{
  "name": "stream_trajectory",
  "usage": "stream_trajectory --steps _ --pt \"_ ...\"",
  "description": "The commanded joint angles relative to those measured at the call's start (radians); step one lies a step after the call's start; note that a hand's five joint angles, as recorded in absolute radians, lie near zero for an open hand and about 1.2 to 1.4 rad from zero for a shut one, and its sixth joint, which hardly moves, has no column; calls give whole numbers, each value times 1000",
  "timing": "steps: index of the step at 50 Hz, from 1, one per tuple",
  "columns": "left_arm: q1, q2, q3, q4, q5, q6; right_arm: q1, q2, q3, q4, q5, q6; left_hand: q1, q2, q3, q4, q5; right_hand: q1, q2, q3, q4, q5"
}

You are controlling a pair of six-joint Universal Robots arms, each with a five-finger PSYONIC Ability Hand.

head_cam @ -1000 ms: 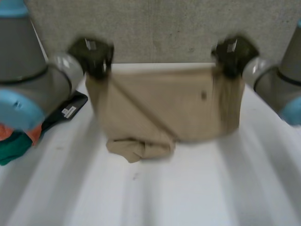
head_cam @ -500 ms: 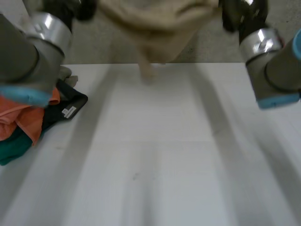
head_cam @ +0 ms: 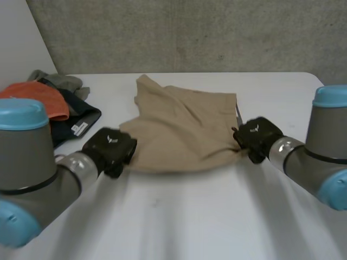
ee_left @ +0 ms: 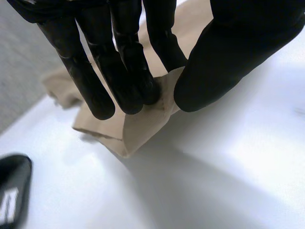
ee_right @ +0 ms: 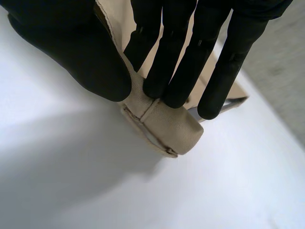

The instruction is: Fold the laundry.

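White table (head_cam: 179,227), concrete wall (head_cam: 190,32) behind; left robot hand (head_cam: 110,151) and right robot hand (head_cam: 256,136) pinch tan cloth (head_cam: 181,132) corners.

Light soft and even, falling from overhead. White table (head_cam: 179,216) is the brightest surface; grey wall (head_cam: 190,32) beyond the hands is dimmer. Tan cloth (head_cam: 184,122) evenly lit, with mild shading in its folds. A thin dark line runs under its near edge between left hand (head_cam: 111,150) and right hand (head_cam: 256,136). Left wrist view: cloth corner at the fingertips lit on top, shaded beneath its lifted edge. Right wrist view: black fingers (ee_right: 176,71) carry a faint sheen; hem at the fingertips pale and bright.
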Motion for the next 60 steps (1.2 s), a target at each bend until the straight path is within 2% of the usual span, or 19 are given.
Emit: stream_trajectory --steps 1,4,7,10,17,18,20,22,26,29,35,42,46,54,60 --pt "-37 106 -87 -379 -15 56 -14 -138 120 331 5 -160 244 198 207 194 211 285 193 201 198 206" --pt "-41 119 -99 -537 -1 78 -29 -185 184 426 -3 -254 244 198 207 194 211 285 193 201 198 206" --pt "-43 130 -98 -591 22 75 -37 -211 217 435 -21 -303 244 198 207 194 211 285 193 201 198 206" --pt "-50 158 -92 -601 36 73 -41 -234 237 434 -51 -300 244 198 207 194 211 285 193 201 198 206" --pt "-55 143 -12 -532 -39 69 -31 -224 226 403 -92 -217 242 195 204 192 209 285 193 201 198 206" --pt "-52 132 0 -512 -58 70 -29 -216 220 374 -91 -187 -180 -226 -217 -230 -213 285 193 201 198 206" --pt "-49 126 11 -487 -67 69 -29 -212 218 339 -89 -156 -546 -593 -584 -597 -579 285 193 201 198 206" --pt "-38 126 19 -437 -82 60 -23 -207 220 288 -80 -122 -802 -849 -840 -853 -836 285 193 201 198 206" --pt "-11 136 14 -358 -90 20 -18 -215 223 207 -66 -73 -847 -894 -885 -897 -880 285 193 201 198 206" --pt "-8 143 5 -349 -91 -17 -11 -222 224 165 -63 -33 -874 -920 -911 -924 -907 285 193 201 198 206" --pt "-24 210 -55 -416 -91 -104 20 -227 227 81 -25 71 -842 -888 -879 -892 -875 285 193 201 198 206" --pt "-46 287 -113 -472 -67 -154 34 -225 226 49 8 83 -844 -891 -882 -895 -878 285 193 201 198 206" --pt "-90 307 -156 -478 -68 -189 45 -225 224 9 25 114 -844 -891 -882 -895 -878 285 193 201 198 206" --pt "-167 245 -199 -421 -131 -220 60 -218 220 -27 60 137 -839 -885 -876 -889 -872 285 193 201 198 206" --pt "-208 156 -188 -380 -228 -221 65 -210 218 -33 69 140 -801 -847 -838 -851 -834 285 193 201 198 206"
